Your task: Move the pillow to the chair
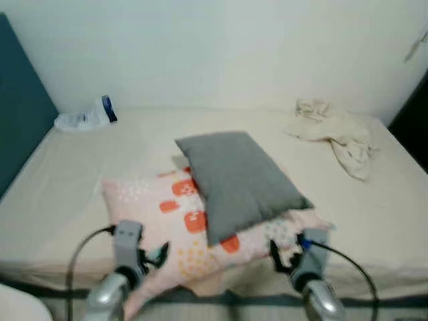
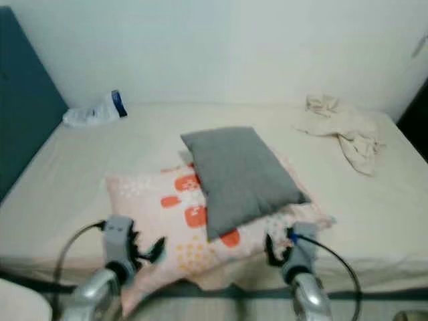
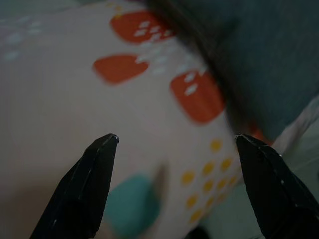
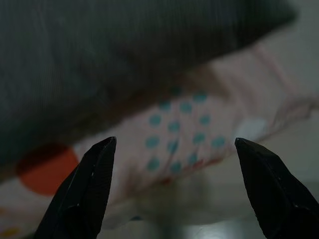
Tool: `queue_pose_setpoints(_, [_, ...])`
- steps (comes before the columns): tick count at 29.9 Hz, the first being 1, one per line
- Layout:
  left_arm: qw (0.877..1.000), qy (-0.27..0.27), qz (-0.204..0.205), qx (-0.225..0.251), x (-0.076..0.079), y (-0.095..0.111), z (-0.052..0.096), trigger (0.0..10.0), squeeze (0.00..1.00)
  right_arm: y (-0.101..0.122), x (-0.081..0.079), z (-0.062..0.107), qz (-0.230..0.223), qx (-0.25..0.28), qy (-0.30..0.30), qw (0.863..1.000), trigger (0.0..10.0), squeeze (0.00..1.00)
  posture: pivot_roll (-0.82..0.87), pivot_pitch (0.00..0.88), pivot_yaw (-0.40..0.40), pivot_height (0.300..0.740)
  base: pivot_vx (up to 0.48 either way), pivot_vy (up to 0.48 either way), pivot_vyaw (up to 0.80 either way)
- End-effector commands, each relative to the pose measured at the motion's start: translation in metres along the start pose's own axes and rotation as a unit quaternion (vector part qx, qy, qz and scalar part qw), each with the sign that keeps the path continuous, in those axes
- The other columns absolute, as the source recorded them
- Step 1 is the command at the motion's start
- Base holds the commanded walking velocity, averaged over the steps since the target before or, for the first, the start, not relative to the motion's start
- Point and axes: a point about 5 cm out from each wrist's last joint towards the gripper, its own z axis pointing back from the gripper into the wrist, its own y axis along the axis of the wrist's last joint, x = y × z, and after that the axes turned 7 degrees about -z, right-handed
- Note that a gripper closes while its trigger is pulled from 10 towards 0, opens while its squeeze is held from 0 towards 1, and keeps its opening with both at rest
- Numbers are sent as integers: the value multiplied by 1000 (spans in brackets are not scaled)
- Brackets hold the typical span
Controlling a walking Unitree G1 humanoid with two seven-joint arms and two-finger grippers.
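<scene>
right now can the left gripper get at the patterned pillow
Probably yes: the left gripper is open right at the near edge of the pink patterned pillow, with nothing between them. The grey pillow lies on top, farther right.

On the bed (image 1: 60, 194), 2 pillows lie stacked straight ahead of the 2 grippers: the top pillow (image 1: 237, 179) rests on the bottom pillow (image 1: 167, 214). The left gripper (image 1: 155, 255) sits at the bottom pillow's near left edge, the right gripper (image 1: 279, 257) at its near right edge, with the top pillow beyond and between them. Far ahead and left of the left gripper lies a bag (image 1: 85, 118). Far ahead and right of the right gripper lies a crumpled cloth (image 1: 338, 134).
</scene>
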Motion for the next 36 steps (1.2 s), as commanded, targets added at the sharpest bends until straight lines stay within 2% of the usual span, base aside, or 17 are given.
queue_pose_setpoints(1, [1000,11,10,-3,-6,-6,8,10000,0,-6,-3,1,-5,-12,-1,1000,10000,0,-24,112,-14,740,0,0,-775])
queue_pose_setpoints(3, [1000,10,10,-2,-6,-6,8,10000,0,-3,-2,1,-6,-5,-5,1000,10000,0,-24,113,-13,740,0,0,-769])
queue_pose_setpoints(7, [1000,9,11,-2,-7,-5,8,10000,0,18,4,-3,-31,47,-15,998,10000,0,-25,113,-10,740,0,0,0])
queue_pose_setpoints(9, [1000,9,12,-2,-7,-6,8,10000,0,20,5,-4,-33,52,-15,998,10000,0,-26,113,-10,740,0,0,0])
queue_pose_setpoints(10, [1000,7,12,-2,-7,-6,8,10000,0,25,4,-5,-45,63,-7,997,10000,0,-27,112,-10,740,0,0,0])
queue_pose_setpoints(11, [1000,6,12,-2,-7,-6,8,10000,0,33,2,-6,-82,85,16,993,10000,0,-27,109,-10,740,0,0,0])
queue_pose_setpoints(13, [1000,6,12,-2,-7,-6,8,10000,0,33,2,-6,-82,85,16,993,10000,0,-27,109,-10,740,0,0,0])
queue_pose_setpoints(14, [1000,2,11,-1,-6,-6,7,10000,0,45,-1,-4,-163,109,71,978,10000,0,-30,107,-10,740,0,0,0])
queue_pose_setpoints(15, [1000,2,12,-1,-6,-6,7,10000,0,47,1,-2,-190,114,86,971,10000,0,-30,104,-10,740,0,0,0])
queue_pose_setpoints(21, [1000,1,12,-1,-5,-7,7,10000,0,49,11,0,-245,125,95,957,10000,0,-28,100,-14,740,0,0,0])
queue_pose_setpoints(23, [1000,0,12,-1,-5,-7,7,10000,0,56,15,1,-294,149,97,939,10000,0,-26,99,-16,740,0,0,0])
queue_pose_setpoints(24, [1000,0,12,-1,-5,-7,7,10000,0,56,15,1,-294,149,97,939,10000,0,-26,99,-16,740,0,0,0])
queue_pose_setpoints(25, [1000,1,12,-1,-4,-8,8,10000,0,60,15,0,-327,166,95,925,10000,0,-27,97,-19,740,0,0,0])
queue_pose_setpoints(27, [1000,1,12,-1,-4,-8,8,10000,0,60,15,0,-327,166,95,925,10000,0,-27,97,-19,740,0,0,0])
queue_pose_setpoints(28, [1000,0,12,-1,-4,-8,8,10000,0,60,18,-2,-357,171,77,915,10000,0,-24,96,-20,740,0,0,0])
queue_pose_setpoints(30, [1000,-1,12,-1,-4,-8,8,10000,0,58,24,-3,-383,172,55,906,10000,0,-23,94,-19,740,0,0,0])
queue_pose_setpoints(36, [1000,-2,11,-1,-3,-8,8,10000,0,51,29,-5,-387,152,32,909,10000,0,-20,100,-17,740,0,0,0])
